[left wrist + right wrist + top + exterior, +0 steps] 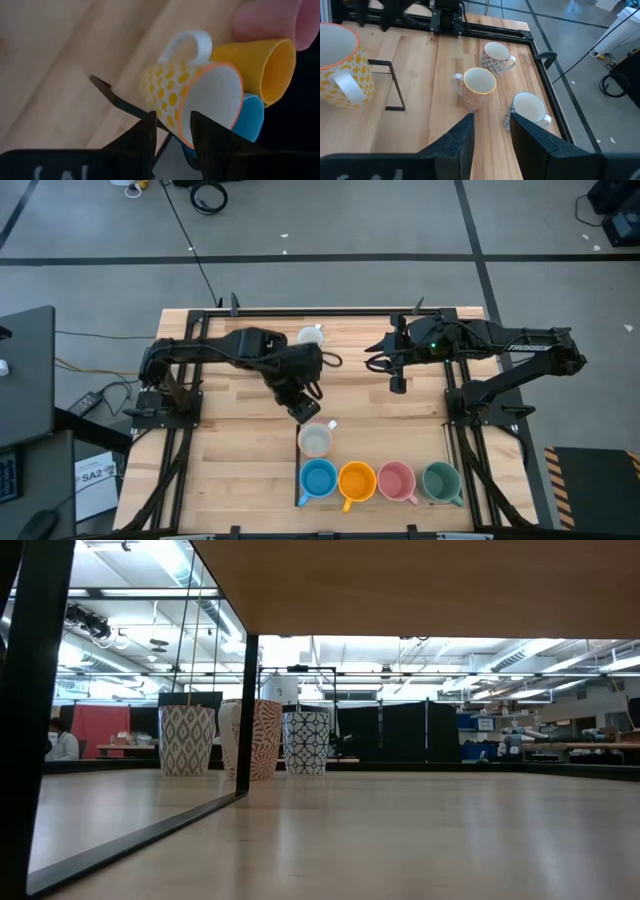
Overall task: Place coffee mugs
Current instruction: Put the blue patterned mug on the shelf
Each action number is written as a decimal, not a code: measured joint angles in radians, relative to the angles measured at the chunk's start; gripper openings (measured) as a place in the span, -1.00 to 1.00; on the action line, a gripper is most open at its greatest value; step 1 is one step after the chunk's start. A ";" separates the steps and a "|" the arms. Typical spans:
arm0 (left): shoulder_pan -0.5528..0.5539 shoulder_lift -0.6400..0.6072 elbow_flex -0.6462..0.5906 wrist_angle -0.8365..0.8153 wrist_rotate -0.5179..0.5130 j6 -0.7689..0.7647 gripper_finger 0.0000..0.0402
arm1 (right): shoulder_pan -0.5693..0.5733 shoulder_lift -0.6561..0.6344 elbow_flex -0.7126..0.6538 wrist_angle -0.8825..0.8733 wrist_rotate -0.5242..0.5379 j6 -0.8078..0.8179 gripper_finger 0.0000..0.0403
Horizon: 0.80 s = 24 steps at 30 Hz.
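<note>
Where grey floor surrounds it, the wooden table holds coffee mugs

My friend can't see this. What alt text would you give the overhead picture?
Two dark robot arms reach over a wooden table. The left claw hovers beside a white mug, behind a row of blue, orange, pink and green mugs.

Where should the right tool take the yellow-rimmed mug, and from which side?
Take the yellow-rimmed mug by its rim wall, coming straight down. It stands upright with its mouth open, so one finger can go inside and one outside. Pick the wall beside its handle, since the grey mug and the white mug crowd the other side. The right tool is open.
</note>
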<state>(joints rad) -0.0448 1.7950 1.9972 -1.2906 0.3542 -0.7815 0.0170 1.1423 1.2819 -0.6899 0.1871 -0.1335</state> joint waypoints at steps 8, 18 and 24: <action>0.158 -0.009 0.000 0.001 -0.002 0.178 -0.37 | 0.000 0.000 0.000 -0.029 0.000 0.022 -0.36; 0.434 -0.008 0.000 0.037 -0.003 0.433 -0.37 | 0.000 -0.073 0.000 -0.067 0.001 0.099 -0.35; 0.580 0.000 -0.002 0.107 -0.037 0.500 -0.37 | -0.001 -0.125 0.000 -0.080 0.003 0.115 -0.36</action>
<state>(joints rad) 0.5350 1.7950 1.9957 -1.1838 0.3169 -0.2818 0.0162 1.0175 1.2819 -0.7700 0.1899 -0.0183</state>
